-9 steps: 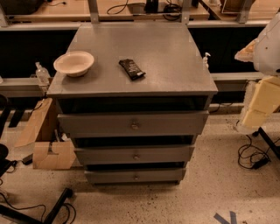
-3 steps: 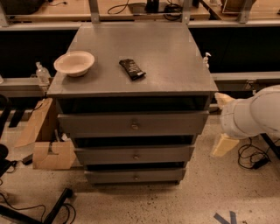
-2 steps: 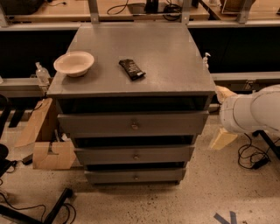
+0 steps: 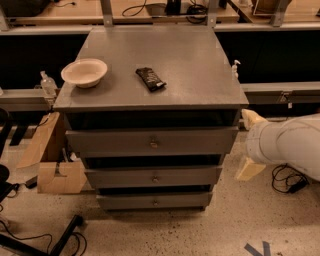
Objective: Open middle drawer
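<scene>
Cabinet top (image 4: 192, 65): bowl (image 4: 84, 72), packet (image 4: 150, 79) | middle drawer (image 4: 125, 177) shut | tool (image 4: 249, 144) seemingly at right

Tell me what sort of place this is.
Probably a robotics lab: wooden workbenches with black cables behind the grey metal drawer cabinet, a brown cardboard box left of it, and the cream-fingered gripper, open, right of it.

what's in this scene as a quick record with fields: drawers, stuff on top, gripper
unit: grey three-drawer cabinet
top drawer: widest front, looks closed
middle drawer: looks closed, centre knob untouched
bottom drawer: narrowest front, looks closed
on top: pale bowl at the left, dark snack packet near the centre
gripper: open, to the right of the cabinet at drawer height, touching nothing
floor left: cardboard box
task state: not started
</scene>
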`<state>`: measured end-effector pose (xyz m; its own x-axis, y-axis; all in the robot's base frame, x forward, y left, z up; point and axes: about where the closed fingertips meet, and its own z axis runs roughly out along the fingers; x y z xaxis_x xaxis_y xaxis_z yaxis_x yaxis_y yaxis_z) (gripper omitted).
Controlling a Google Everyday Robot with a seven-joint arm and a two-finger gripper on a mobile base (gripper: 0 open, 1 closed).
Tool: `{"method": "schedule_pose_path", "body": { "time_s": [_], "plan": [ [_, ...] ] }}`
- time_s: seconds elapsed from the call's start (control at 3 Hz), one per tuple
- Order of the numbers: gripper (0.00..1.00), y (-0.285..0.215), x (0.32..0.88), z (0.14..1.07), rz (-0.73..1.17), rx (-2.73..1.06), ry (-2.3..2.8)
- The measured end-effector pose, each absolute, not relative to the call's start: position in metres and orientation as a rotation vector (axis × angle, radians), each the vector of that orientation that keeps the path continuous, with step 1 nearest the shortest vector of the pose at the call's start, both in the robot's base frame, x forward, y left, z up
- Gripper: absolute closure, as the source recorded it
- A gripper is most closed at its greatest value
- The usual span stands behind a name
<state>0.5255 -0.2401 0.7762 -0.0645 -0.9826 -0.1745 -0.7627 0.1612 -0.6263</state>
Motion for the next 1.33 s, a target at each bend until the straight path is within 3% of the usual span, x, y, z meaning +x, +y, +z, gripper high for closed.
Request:
{"method": "schedule_pose_path", "body": {
  "time_s": [1.33],
  "plan": [
    [0.00, -0.240, 0.544, 0.572, -0.421, -1.717, 1.701]
  ]
}}
